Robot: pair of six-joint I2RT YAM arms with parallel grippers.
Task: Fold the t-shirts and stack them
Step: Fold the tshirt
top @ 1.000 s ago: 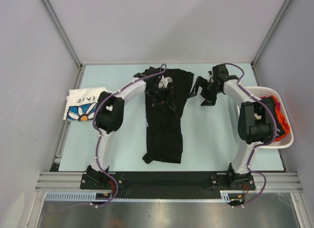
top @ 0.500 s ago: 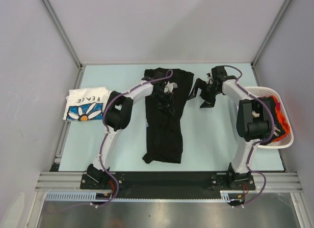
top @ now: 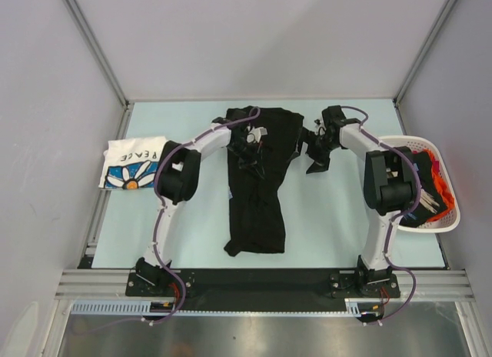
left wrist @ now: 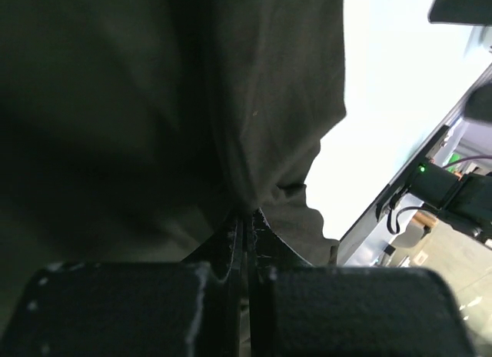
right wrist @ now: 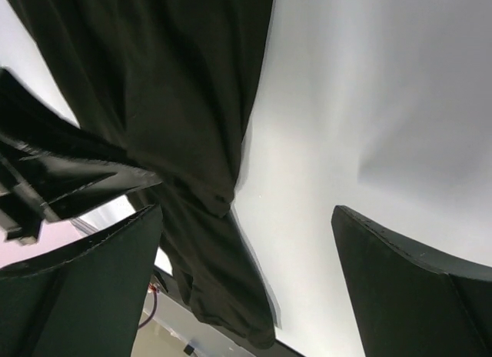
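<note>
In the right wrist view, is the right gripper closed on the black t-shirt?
No, the right gripper stands wide open; only the black t-shirt edge and bare table show in the gap.

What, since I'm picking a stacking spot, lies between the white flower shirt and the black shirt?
Top view: only the left arm stands there; the table beneath is bare.

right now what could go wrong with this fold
The left pincer is shut on only a thin pinch of the large plain black cloth t-shirt; it may slip out when pulled.
The right pincer is open, holding nothing; a one-sided lift would likely bunch the cloth.
</note>
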